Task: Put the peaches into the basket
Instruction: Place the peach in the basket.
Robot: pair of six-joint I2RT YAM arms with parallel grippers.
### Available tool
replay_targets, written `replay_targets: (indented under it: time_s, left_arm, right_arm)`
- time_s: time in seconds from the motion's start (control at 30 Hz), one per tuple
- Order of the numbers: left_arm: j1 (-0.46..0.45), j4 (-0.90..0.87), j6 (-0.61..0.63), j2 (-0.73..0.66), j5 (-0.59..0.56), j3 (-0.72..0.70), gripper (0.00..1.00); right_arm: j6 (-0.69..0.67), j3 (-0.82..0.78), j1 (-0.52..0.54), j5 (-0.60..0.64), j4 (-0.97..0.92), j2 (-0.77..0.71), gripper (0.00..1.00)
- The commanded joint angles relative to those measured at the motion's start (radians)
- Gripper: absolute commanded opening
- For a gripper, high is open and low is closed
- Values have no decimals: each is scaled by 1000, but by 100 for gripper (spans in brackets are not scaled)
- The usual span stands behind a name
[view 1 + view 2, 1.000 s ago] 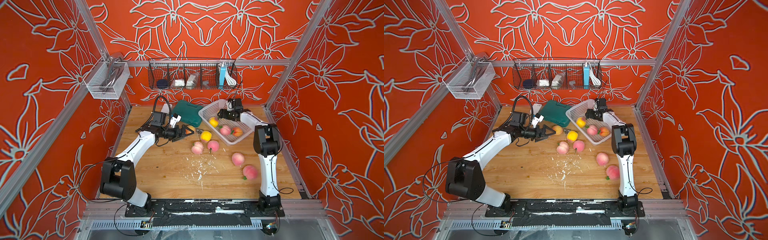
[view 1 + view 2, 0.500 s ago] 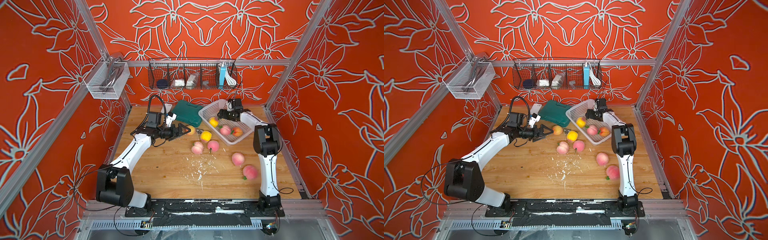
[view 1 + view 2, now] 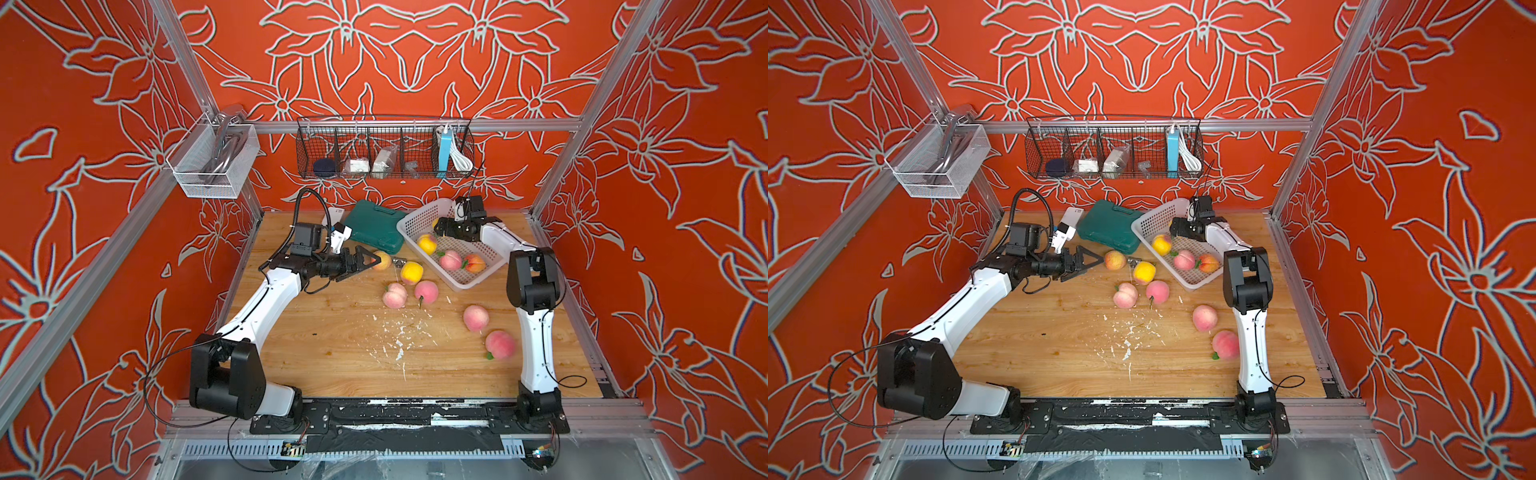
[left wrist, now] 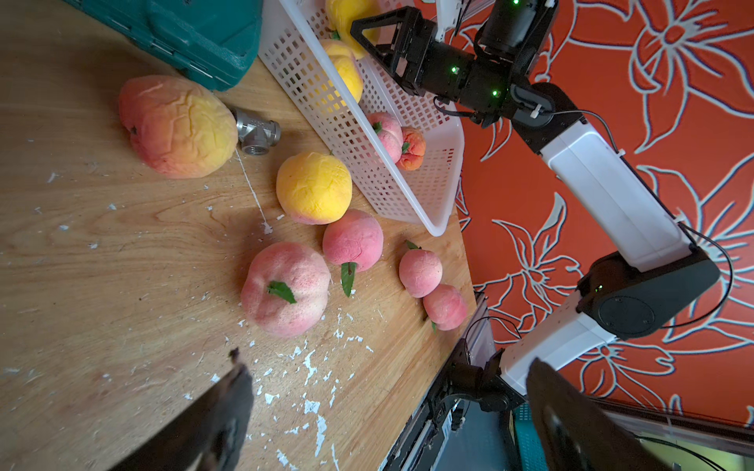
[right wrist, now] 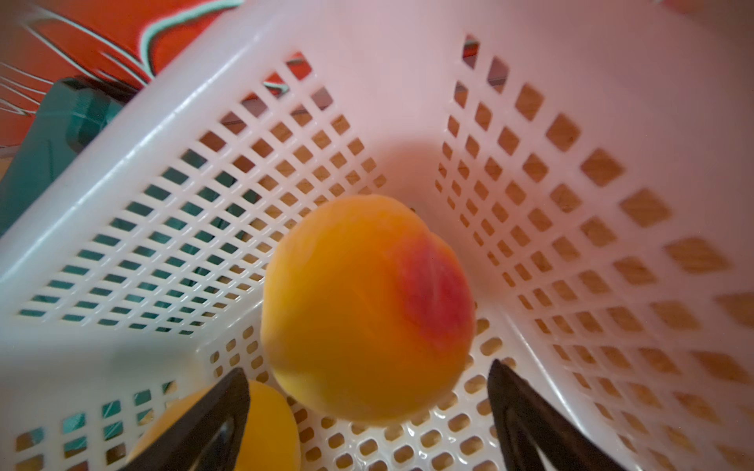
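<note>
The pale basket (image 3: pixel 409 216) stands at the back right and holds a yellow (image 3: pixel 427 243), a pink (image 3: pixel 450 260) and an orange-red peach (image 3: pixel 473 262). My right gripper (image 5: pixel 369 420) hangs open inside it, and a blurred yellow-orange peach (image 5: pixel 367 310) lies just ahead of its fingers, untouched. On the table lie an orange-red peach (image 3: pixel 381 261), a yellow one (image 3: pixel 411 272) and several pink ones (image 3: pixel 395 295). My left gripper (image 3: pixel 370 259) is open and empty, its tips next to the orange-red peach (image 4: pixel 175 126).
A green case (image 3: pixel 376 226) lies against the basket's left side. A metal tee fitting (image 4: pixel 257 132) sits between the orange-red and yellow peaches. White flakes (image 3: pixel 399 340) litter the wooden table. A black wire rack (image 3: pixel 384 147) and a white mesh bin (image 3: pixel 212 162) hang on the walls.
My left gripper drew back a little from the orange-red peach, and its jaws stand wider. The right arm has stayed over the basket.
</note>
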Motion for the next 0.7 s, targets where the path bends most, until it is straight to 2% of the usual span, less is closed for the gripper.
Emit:
replay_targets:
  time_s: [0.0, 0.1, 0.2, 0.5, 0.67]
  left_arm:
    - [-18, -6, 18, 5, 26, 12, 82]
    - [-3, -4, 17, 2, 4, 2, 92]
    - [33, 14, 3, -11, -20, -19, 97]
    - [153, -87, 57, -67, -205, -51, 98]
    - [162, -180, 131, -109, -333, -45, 98]
  right_arm:
    - [-7, 31, 6, 32, 1, 18, 70]
    - [-54, 57, 4, 92, -77, 27, 70]
    - [-104, 91, -5, 164, -164, 43, 71]
    - [-126, 213, -59, 313, -272, 156, 72]
    - [-149, 316, -95, 434, -352, 251, 72]
